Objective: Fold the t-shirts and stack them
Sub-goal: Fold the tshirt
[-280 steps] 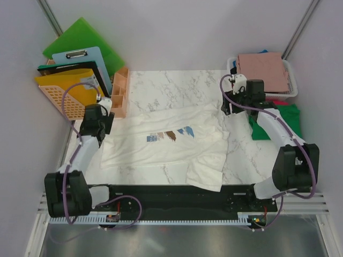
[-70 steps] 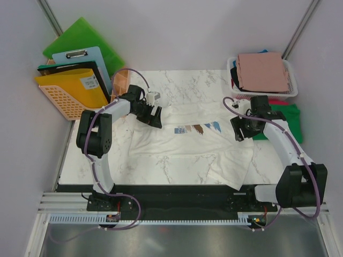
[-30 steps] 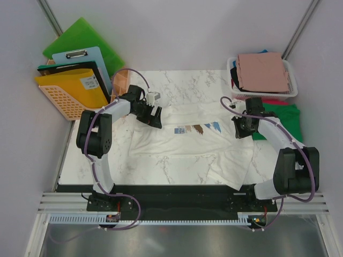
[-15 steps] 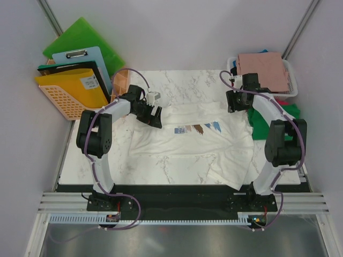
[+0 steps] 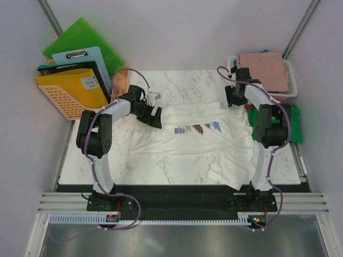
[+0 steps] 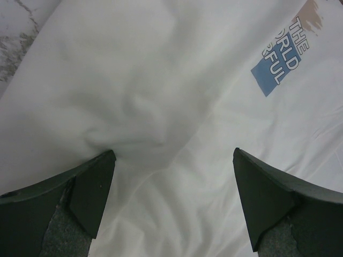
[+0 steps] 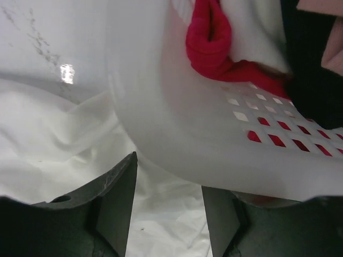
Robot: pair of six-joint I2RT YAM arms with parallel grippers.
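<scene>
1. On the marble table point(image 5: 177, 85), the cream-white t-shirt point(image 5: 187, 144) lies spread out with its print up. It is wrinkled, and its near-right part is bunched over itself. The blue-and-brown chest print point(image 5: 195, 128) sits toward the shirt's far side.
2. Left gripper point(image 5: 155, 116) is at the shirt's far-left corner. In the wrist view its fingers point(image 6: 91, 187) are spread wide, with only flat shirt cloth between them. The left tip sits right at a soft crease. The print point(image 6: 281, 64) is off to the right of the tips.
3. Right gripper point(image 5: 231, 99) is at the shirt's far-right corner. Its fingers point(image 7: 115, 203) are parted and pinch nothing, with shirt cloth underneath.
4. White mesh basket point(image 5: 231, 67) stands just past that same corner, and its wall point(image 7: 214, 123) is close in front of the right fingertips.
5. A folded dusty-pink t-shirt point(image 5: 265, 69) lies on top of the basket. A red t-shirt point(image 7: 214, 37) and a black one point(image 7: 305, 69) show inside it.
6. Green t-shirt point(image 5: 293, 126) lies just right of the cream shirt, partly under the right arm.
7. Well left of the shirt, beyond the table corner, are a green folder board point(image 5: 80, 35), a blue clipboard point(image 5: 86, 59) and an orange basket point(image 5: 64, 93).
</scene>
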